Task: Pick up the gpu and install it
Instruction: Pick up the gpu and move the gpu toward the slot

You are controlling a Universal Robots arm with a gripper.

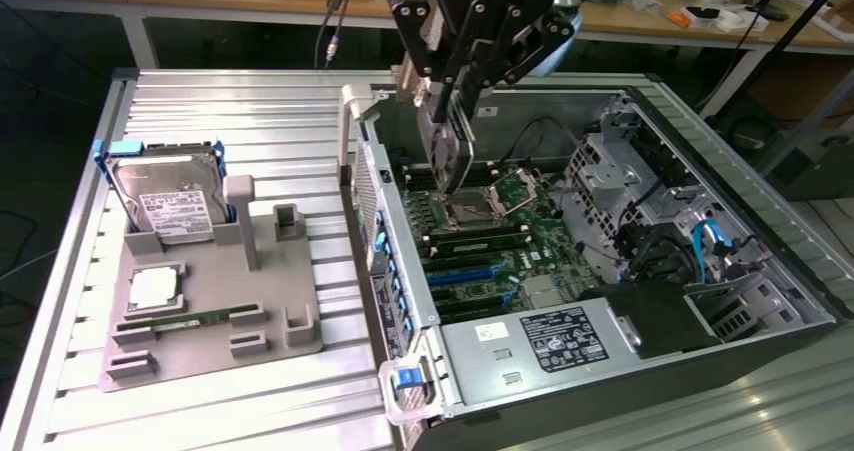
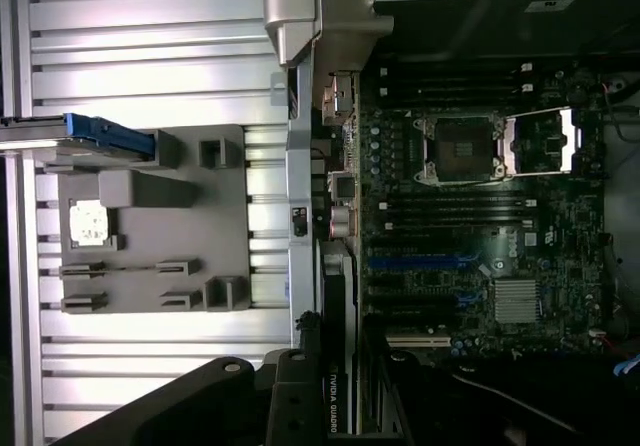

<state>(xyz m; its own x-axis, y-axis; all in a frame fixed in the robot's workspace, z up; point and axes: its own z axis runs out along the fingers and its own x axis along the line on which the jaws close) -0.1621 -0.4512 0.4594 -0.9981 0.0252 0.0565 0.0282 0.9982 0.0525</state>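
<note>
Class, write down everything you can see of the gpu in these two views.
The gpu is a thin, dark card with a silvery metal edge, printed NVIDIA QUADRO in the wrist view. It hangs upright, on edge, clamped in the gripper, above the motherboard inside the open computer case. Only the gripper seems to touch it.

Quick tally, and it's ones almost across the board! One computer case (image 1: 627,396), side panel off. Inside the case: one motherboard (image 1: 514,236), one processor socket (image 1: 487,203), one silver heatsink (image 2: 515,301), one power supply (image 1: 561,331) wearing two labels. Over the case: one gripper (image 1: 454,111), with one gpu (image 1: 454,156) clamped in it. Beside the case, to the exterior view's left: one grey holder tray (image 1: 200,346). On that tray are three parts: one hard drive (image 1: 167,196) standing upright, one square processor chip (image 1: 154,289) lying flat, one green memory stick (image 1: 187,321).
</note>
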